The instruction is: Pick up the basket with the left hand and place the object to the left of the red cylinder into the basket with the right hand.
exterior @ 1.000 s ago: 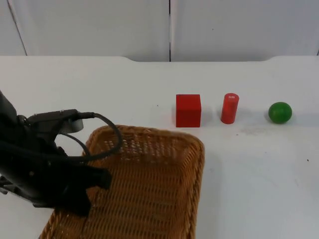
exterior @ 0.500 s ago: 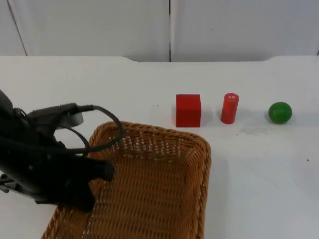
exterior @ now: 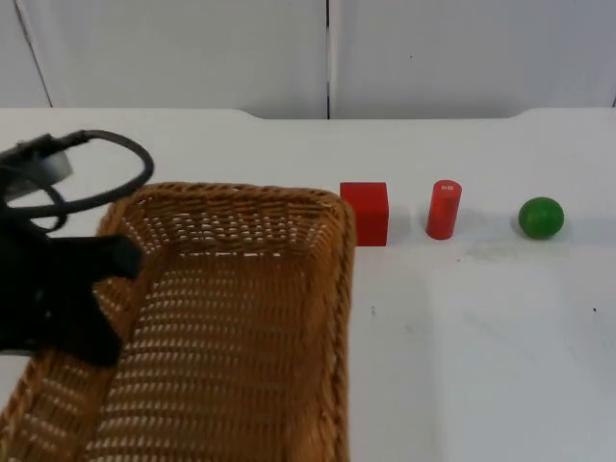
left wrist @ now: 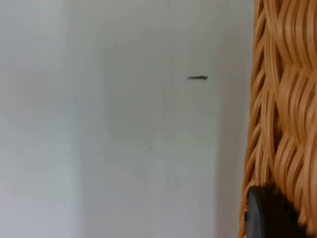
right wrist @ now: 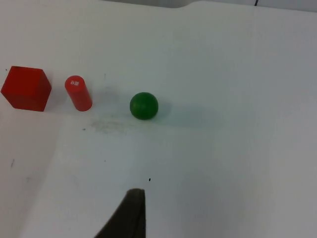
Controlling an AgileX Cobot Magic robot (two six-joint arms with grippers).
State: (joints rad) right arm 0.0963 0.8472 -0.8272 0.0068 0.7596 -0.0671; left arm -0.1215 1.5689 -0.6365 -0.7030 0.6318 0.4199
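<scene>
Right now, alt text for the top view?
A wicker basket is held at its left rim by the left end effector, its far right corner overlapping a red cube. Right of the cube stand a red cylinder and a green ball on the white table.

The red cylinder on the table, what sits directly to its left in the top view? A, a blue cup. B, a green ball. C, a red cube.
C: the red cube stands just left of the red cylinder, while the green ball lies on its right.

Left hand (exterior: pixel 91 289) clamped, raised
</scene>
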